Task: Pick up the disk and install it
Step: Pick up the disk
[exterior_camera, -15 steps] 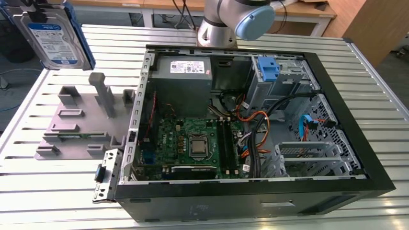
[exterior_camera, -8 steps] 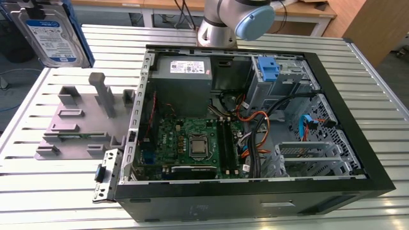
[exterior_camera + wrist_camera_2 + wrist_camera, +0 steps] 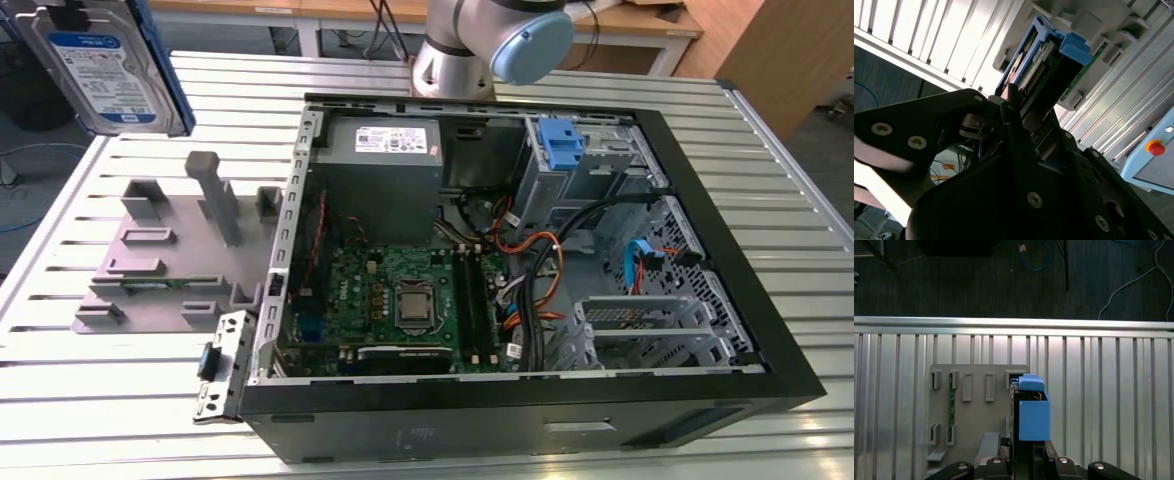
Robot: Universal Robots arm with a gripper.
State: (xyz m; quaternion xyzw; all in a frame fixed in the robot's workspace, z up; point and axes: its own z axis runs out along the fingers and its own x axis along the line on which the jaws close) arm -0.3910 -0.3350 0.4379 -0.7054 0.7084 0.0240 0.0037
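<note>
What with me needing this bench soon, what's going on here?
The arm's gripper is shut on the disk, holding it in its blue carrier, up off the slatted table by the grey fixture. The open computer case lies next to the fixture, on the exterior view's right. The disk is not yet in the case.

Silvery metal disk (image 3: 100,70) with blue plastic frame (image 3: 1033,420), matt grey plastic holder (image 3: 174,255), ribbed shiny metal table (image 3: 120,400)

A robotics workshop — slatted metal bench (image 3: 120,400), opened computer case (image 3: 534,425), red stop button (image 3: 1154,148).
</note>
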